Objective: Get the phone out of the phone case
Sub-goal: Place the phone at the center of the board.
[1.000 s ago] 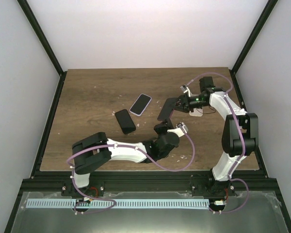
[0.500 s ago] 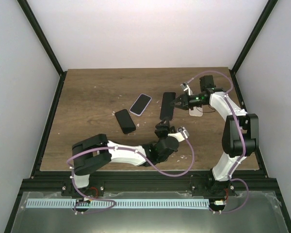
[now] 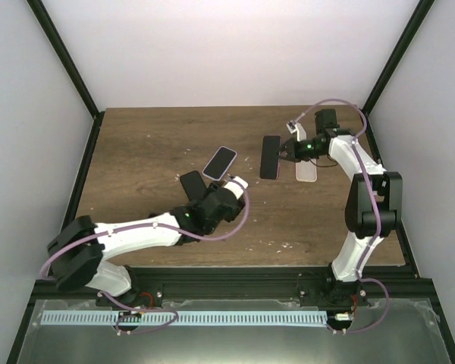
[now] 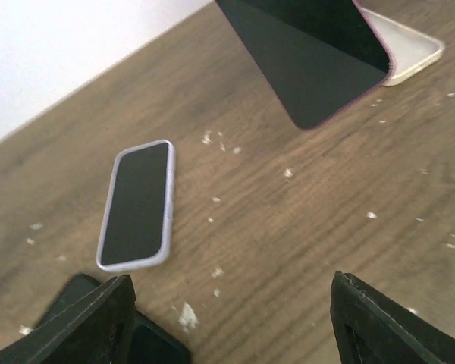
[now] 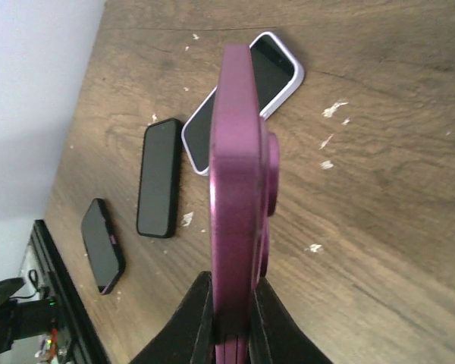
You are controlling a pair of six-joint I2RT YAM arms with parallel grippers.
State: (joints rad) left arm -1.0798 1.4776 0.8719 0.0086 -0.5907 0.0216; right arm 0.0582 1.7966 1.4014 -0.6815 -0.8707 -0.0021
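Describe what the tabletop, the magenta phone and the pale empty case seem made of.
Tabletop: wood or wood-look laminate, matte; brown grain lines show.
Magenta phone: smooth satin shell, perhaps plastic or silicone; soft even sheen.
Pale case: probably soft plastic; milky, thin raised rim.

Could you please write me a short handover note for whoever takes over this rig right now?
Left claw: open, empty, well above the table near a lilac-cased phone.
Right claw: shut on the purple phone, holding it up on edge.
Case: pale, empty, flat on the table beside the held phone.
Done: the phone is out of its case.
Left: probably just set the phone down and let go.
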